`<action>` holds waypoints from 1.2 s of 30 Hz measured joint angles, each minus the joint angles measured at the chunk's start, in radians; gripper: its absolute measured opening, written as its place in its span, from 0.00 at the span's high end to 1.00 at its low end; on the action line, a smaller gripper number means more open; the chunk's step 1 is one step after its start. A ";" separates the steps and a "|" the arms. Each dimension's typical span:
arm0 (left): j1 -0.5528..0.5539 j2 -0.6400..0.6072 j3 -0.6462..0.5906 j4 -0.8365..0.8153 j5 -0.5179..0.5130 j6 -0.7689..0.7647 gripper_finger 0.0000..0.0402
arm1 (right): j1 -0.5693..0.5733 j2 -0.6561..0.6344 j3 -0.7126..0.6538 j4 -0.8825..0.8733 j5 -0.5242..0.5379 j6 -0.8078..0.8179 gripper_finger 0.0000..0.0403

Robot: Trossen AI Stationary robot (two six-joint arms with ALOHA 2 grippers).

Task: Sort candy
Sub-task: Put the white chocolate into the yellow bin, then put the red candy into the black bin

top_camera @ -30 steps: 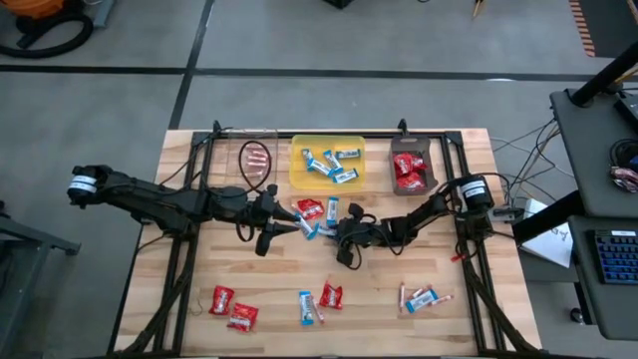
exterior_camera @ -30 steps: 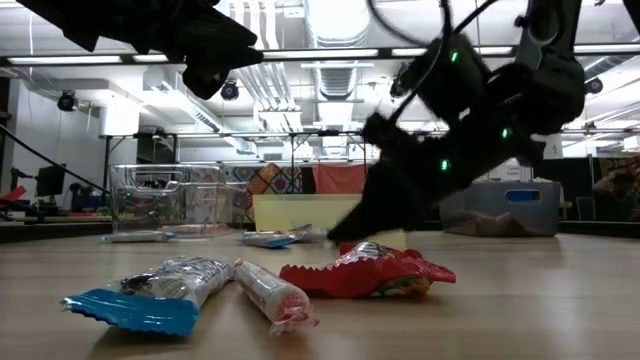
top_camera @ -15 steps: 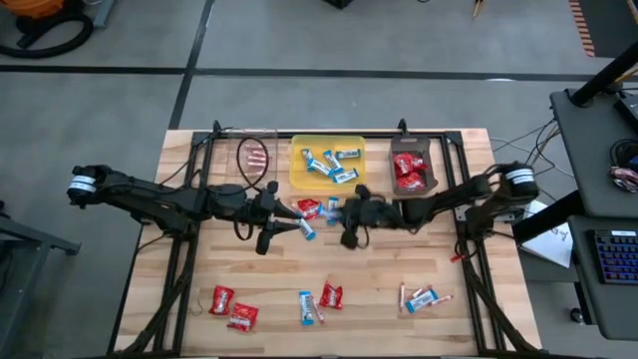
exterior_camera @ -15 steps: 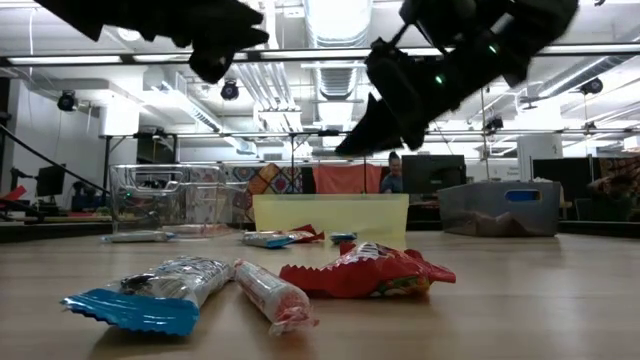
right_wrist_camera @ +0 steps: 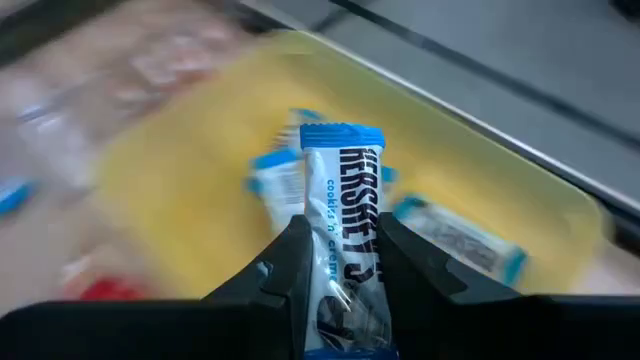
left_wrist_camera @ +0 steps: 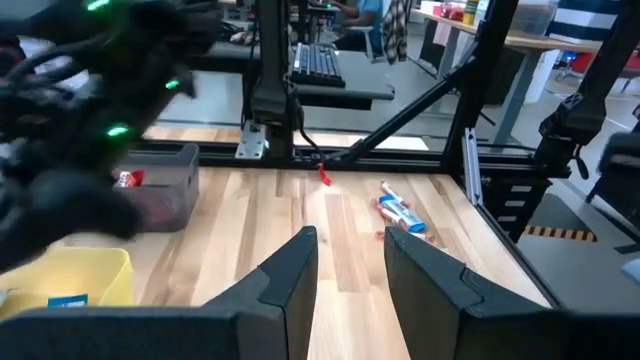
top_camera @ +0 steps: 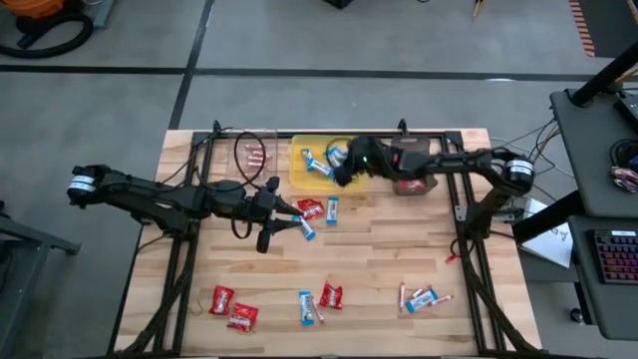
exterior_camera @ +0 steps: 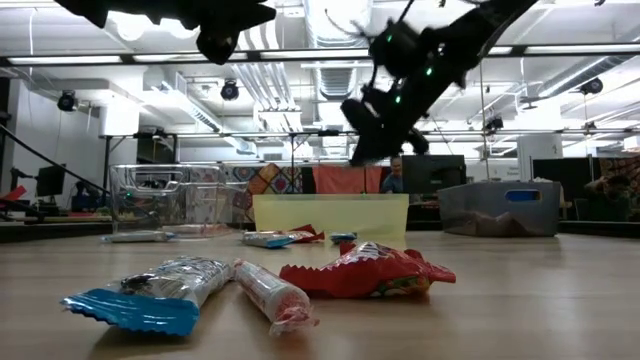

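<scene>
Swinging up from the mid-table pile, my right gripper [right_wrist_camera: 338,262] now hangs over the yellow tray [top_camera: 299,172], fingers clenched on a blue-and-white bar [right_wrist_camera: 343,190]; I judge it ready to drop among its kind. Left gripper [left_wrist_camera: 350,262] waits part-open, empty, by the remaining middle candy [top_camera: 311,209]; more lies along the near edge.

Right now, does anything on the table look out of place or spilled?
Nothing looks spilled or damaged. Loose candy lies scattered on the table, as expected mid-sort. The right gripper holds a blue-and-white bar above the yellow tray, which holds others like it. The left gripper waits open, empty.
</scene>
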 joint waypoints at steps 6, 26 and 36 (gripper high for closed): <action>0.000 0.006 -0.004 0.000 0.000 0.001 0.74 | -0.033 0.129 0.083 -0.004 -0.012 0.099 0.78; 0.000 0.000 -0.006 -0.023 0.000 0.002 0.74 | -0.037 0.396 0.347 -0.119 0.039 0.142 0.64; 0.000 -0.001 -0.006 -0.023 0.000 0.001 0.74 | -0.037 0.353 0.361 -0.178 0.004 0.081 0.51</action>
